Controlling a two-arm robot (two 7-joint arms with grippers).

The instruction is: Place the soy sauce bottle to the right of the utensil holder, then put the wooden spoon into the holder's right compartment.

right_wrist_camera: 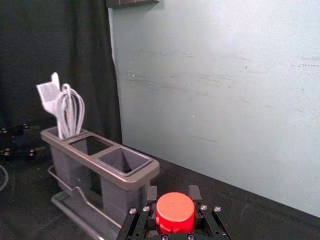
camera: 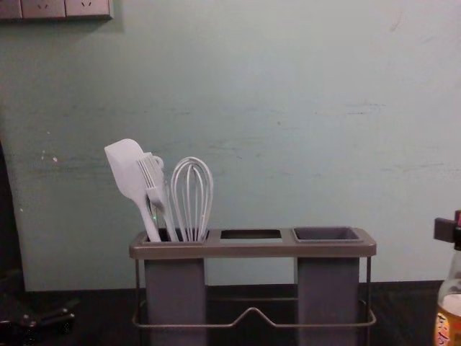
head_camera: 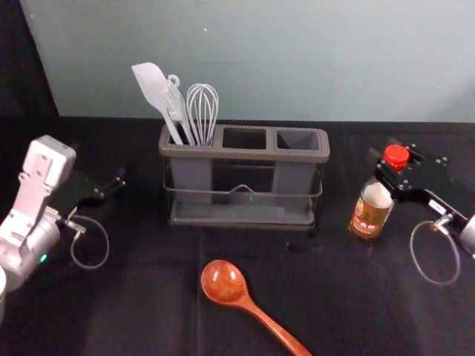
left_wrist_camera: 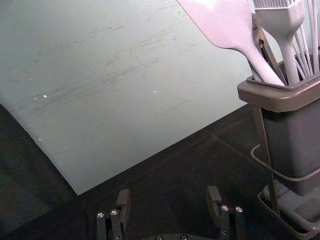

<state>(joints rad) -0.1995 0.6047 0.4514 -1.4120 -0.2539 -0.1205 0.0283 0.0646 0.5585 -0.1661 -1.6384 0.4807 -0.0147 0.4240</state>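
Utensil holder: the grey holder (head_camera: 245,154) is standing on the black table (head_camera: 148,297), its three compartments running in a row from left to right.
Soy sauce bottle: the bottle (head_camera: 369,215), with its red cap (head_camera: 396,156) on top, is sitting to the right of the holder, well apart from it; whether its base is touching the table, I cannot tell.
Right gripper: the right gripper (head_camera: 385,169) is reaching in to the right of the holder and grasping the bottle by its top end, its two fingers closing around it at the cap.
Wooden spoon: the reddish-brown spoon (head_camera: 223,281) is lying on the table in front of the holder, its bowl pointing toward the holder and its handle slanting away to the front and right.
Right compartment: this compartment (head_camera: 298,139) is opening upward at the holder's right end, on the side nearer the bottle.
Left compartment: a white spatula (head_camera: 151,85), a brush (head_camera: 175,104) and a whisk (head_camera: 202,111) are standing in it, heads up, the spatula leaning out to the left.
Left gripper: the left gripper (head_camera: 117,184) is idling to the left of the holder, its fingers spreading apart.
Background: a pale wall (head_camera: 297,59) is rising behind the holder.
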